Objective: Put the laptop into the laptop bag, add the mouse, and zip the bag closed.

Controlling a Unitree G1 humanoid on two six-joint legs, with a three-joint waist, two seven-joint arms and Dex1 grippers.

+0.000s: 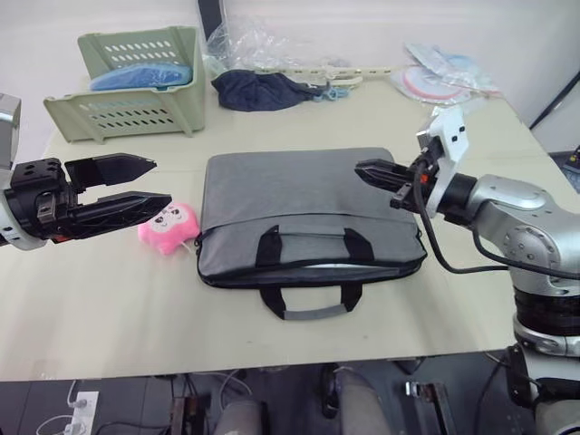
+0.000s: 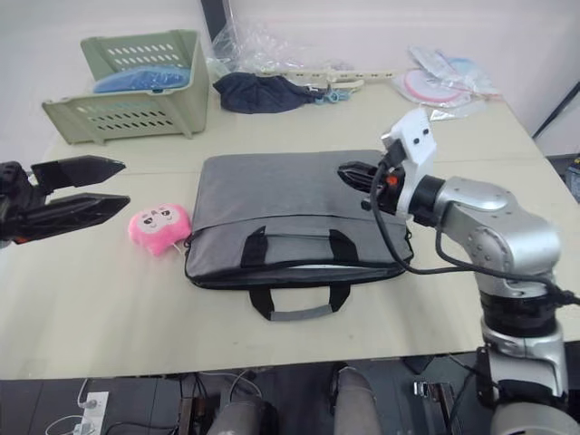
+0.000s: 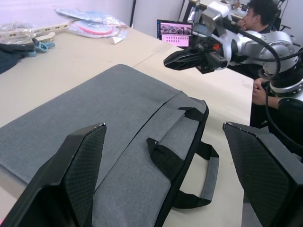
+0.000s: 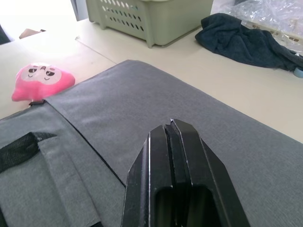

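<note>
One laptop bag [image 1: 308, 213], one pink plush toy [image 1: 169, 225], one green basket [image 1: 136, 83] on surface [image 1: 109, 308]. My left fingers [image 1: 136, 186] spread wide, empty, hovered high near toy, bag beyond tips. My right fingers [image 1: 372, 172] pressed together, empty, over bag's far right corner. Basket held blue item [image 1: 140, 75].

A lab or office test room; a plain beige table [image 1: 109, 317] against a bare white wall [image 1: 362, 18]; a person [image 3: 258, 19] seated beside a lit screen [image 3: 174, 32]; cables and a power strip [image 1: 77, 403] on the dark floor.
</note>
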